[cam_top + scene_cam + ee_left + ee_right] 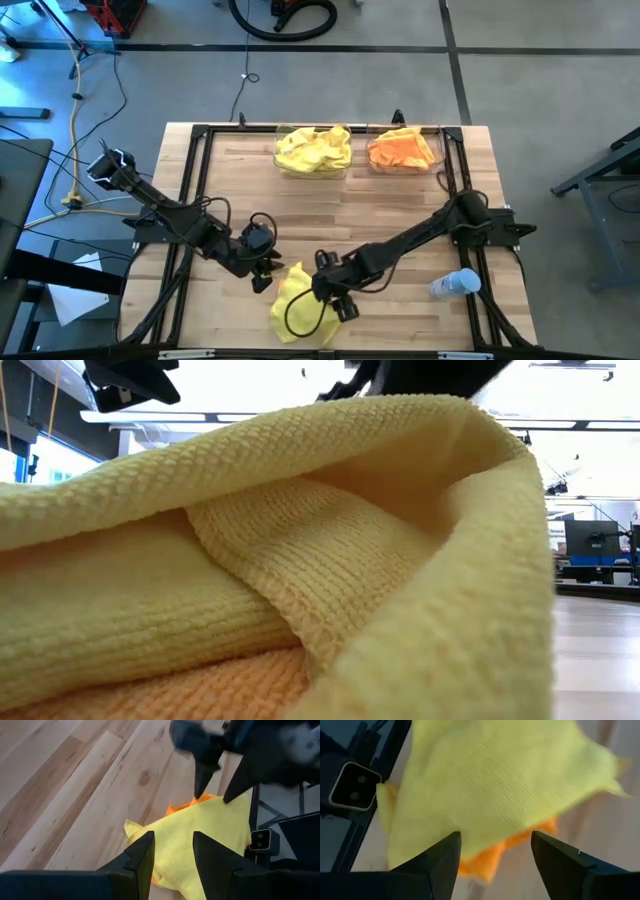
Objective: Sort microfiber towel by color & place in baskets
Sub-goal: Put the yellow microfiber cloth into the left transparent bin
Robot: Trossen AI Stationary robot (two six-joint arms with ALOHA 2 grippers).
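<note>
A yellow microfiber towel [292,298] lies crumpled near the table's front edge, on top of an orange one [490,860] that peeks out beneath it. My right gripper [343,305] hangs open over the pile's right side, its fingers pointing steeply down. My left gripper [263,274] is open just left of the pile, clear of it. At the far edge stand two clear baskets, the left one [283,160] with yellow towels and the right one [372,160] with orange towels. In the low view the yellow towel [300,560] fills the picture. My right gripper comes at the pile from above, slanting down, with its fingertips [201,790] at the yellow towel's edge [220,805]. I cannot tell whether they touch the cloth. My left gripper touches nothing.
A small light-blue and white plastic bottle [455,285] lies on its side near the table's right edge. Black frame rails [190,180] run along the table's sides. Bare wood [340,215] stretches between the baskets and the pile.
</note>
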